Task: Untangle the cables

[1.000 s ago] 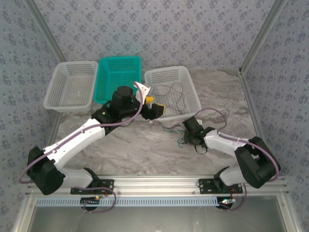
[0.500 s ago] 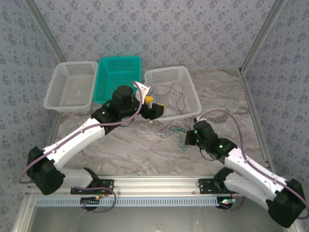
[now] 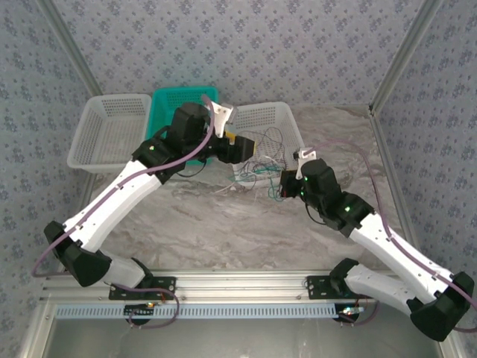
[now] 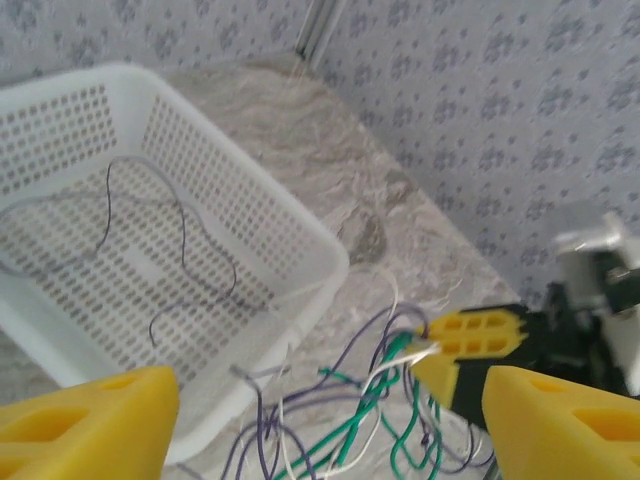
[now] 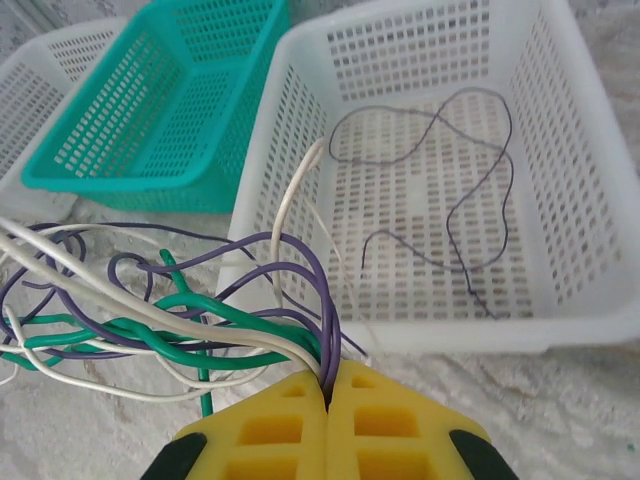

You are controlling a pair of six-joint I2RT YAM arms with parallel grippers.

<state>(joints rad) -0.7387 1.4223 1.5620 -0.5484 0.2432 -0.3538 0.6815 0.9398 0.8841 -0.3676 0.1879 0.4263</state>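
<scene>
The cables [image 5: 170, 320] are a knot of purple, green and cream wires. My right gripper [image 5: 328, 385] is shut on several strands of it and holds it above the marble table, in front of the right white basket [image 5: 420, 335]. From above, the bundle [image 3: 261, 183] hangs between the two grippers, with my right gripper [image 3: 285, 183] at its right end. My left gripper [image 3: 237, 145] hovers open just behind and left of the bundle, over the basket's near left corner. In the left wrist view the tangle [image 4: 380, 410] lies between its open fingers [image 4: 90, 420]. One loose purple cable [image 5: 480, 190] lies in the basket.
A teal basket [image 3: 168, 97] stands left of the right white basket [image 3: 294, 123], and another white basket [image 3: 112, 99] stands further left. Aluminium frame posts and patterned walls close in the back and sides.
My right gripper has shut on the bundle, lifted it off the table and carried it back toward the white basket. The left gripper has risen.
</scene>
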